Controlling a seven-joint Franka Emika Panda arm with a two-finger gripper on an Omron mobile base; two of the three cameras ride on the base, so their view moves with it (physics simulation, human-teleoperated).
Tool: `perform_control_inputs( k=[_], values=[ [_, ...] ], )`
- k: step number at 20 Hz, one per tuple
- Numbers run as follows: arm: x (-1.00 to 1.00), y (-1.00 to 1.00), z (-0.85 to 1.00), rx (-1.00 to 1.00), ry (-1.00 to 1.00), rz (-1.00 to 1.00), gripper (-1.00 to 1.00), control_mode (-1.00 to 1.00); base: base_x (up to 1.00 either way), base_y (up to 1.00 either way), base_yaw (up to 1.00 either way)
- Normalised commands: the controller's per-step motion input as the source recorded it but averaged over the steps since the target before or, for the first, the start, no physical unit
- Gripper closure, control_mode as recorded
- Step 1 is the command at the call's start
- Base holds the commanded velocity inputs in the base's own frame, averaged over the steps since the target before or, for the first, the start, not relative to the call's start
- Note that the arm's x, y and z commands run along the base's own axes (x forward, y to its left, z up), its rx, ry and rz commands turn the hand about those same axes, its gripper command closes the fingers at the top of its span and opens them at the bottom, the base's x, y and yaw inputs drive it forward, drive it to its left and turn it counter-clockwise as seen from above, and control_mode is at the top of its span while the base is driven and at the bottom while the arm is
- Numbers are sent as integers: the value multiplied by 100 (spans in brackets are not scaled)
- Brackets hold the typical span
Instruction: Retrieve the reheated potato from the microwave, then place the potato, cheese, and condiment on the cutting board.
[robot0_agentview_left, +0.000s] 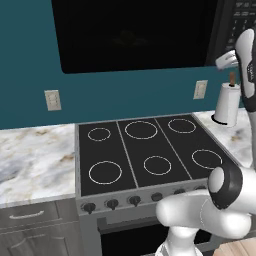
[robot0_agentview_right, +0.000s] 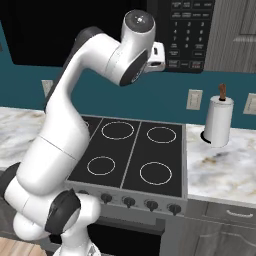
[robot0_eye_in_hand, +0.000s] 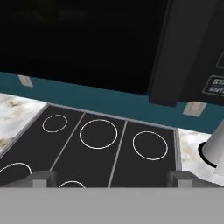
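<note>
The microwave (robot0_agentview_left: 135, 35) hangs above the stove, black, with its wide dark glass door (robot0_eye_in_hand: 87, 39) closed and a grey keypad (robot0_agentview_right: 190, 35) at its right. The potato is hidden behind the dark door. My gripper (robot0_eye_in_hand: 111, 178) is open with nothing between its fingertips (robot0_eye_in_hand: 41, 177). It is held high in front of the microwave's right part, near the door edge and the keypad, with the white hand (robot0_agentview_right: 156, 56) just left of the buttons. The cheese, the condiment and the cutting board are out of view.
Below is a black cooktop (robot0_agentview_left: 145, 150) with ringed burners and a row of knobs (robot0_agentview_right: 129, 201). Marble counters (robot0_agentview_left: 35, 160) flank it. A white paper towel roll (robot0_agentview_right: 217, 122) stands on the right counter. Outlets (robot0_agentview_left: 52, 100) dot the teal wall.
</note>
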Motion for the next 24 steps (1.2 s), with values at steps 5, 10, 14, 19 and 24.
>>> perform_control_inputs(
  k=[5, 10, 14, 19, 24],
  values=[
    [57, 0, 21, -3, 1, -6, -100, -100, 0, 0, 0],
    [42, -4, 36, 0, 2, -11, -100, -100, 0, 0, 0],
    [24, -14, 31, 0, 0, -13, -100, -100, 0, 0, 0],
    [17, -18, 22, 4, -4, -15, -100, -100, 0, 0, 0],
    [19, -12, 6, 16, -13, -8, -100, -100, 0, 0, 0]
  ],
)
